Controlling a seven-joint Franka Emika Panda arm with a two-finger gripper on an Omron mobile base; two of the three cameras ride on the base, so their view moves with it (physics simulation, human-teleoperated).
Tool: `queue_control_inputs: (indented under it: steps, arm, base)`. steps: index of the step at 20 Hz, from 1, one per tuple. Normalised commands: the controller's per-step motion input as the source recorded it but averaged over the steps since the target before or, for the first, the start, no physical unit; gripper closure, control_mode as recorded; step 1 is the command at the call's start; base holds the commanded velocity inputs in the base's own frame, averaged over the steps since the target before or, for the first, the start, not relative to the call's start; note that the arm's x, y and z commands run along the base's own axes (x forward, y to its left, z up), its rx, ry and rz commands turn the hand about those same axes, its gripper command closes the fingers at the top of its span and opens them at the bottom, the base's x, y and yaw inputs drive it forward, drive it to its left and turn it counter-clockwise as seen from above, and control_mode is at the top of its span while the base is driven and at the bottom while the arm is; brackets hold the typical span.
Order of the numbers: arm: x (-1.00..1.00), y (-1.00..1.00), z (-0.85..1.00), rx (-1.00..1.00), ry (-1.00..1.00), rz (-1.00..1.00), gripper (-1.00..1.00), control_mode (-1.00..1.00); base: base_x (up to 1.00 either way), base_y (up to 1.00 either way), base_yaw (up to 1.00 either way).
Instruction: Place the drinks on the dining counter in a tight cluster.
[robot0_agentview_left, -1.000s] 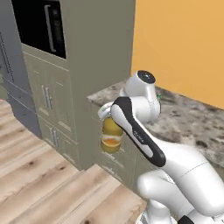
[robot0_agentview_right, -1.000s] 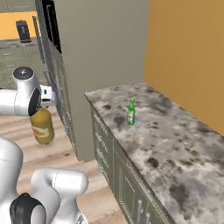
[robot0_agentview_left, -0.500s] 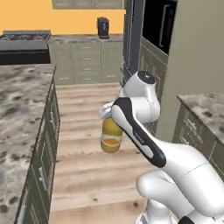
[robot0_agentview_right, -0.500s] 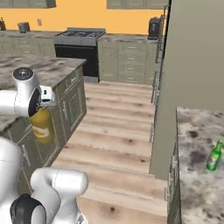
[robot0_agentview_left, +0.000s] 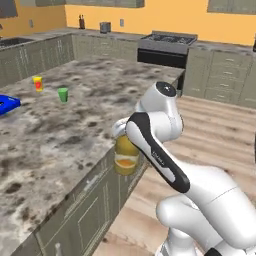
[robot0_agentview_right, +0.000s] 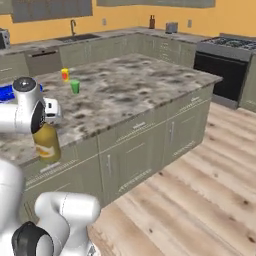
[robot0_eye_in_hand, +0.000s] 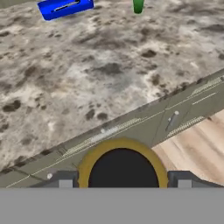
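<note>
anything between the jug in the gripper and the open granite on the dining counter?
Nothing visible. The gripper holds the juice jug just off the dining counter edge; the granite beside it is bare. The green cup, yellow cup and a blue object sit farther in.

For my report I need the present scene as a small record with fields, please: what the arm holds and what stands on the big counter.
gripper: gripper shut on the juice jug, jug upright
jug position: beside the edge of the dining counter, off the top, above the floor
on counter: yellow cup and green cup, standing apart; blue object further along the top
background: stove against the yellow wall
</note>
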Motion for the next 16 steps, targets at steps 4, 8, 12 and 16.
queue_control_inputs:
  steps: [4,8,12,16]
  arm:
    - [0.0,0.0,0.0,0.0,0.0,0.0,1.0,1.0]
    - [0.0,0.0,0.0,0.0,0.0,0.0,1.0,1.0]
    - [0.0,0.0,0.0,0.0,0.0,0.0,1.0,1.0]
    - [0.0,0.0,0.0,0.0,0.0,0.0,1.0,1.0]
  base:
    - [0.37,-0.02,0.77]
    - [0.63,-0.09,0.42]
    - [0.78,0.01,0.25]
    - [0.44,0.19,0.45]
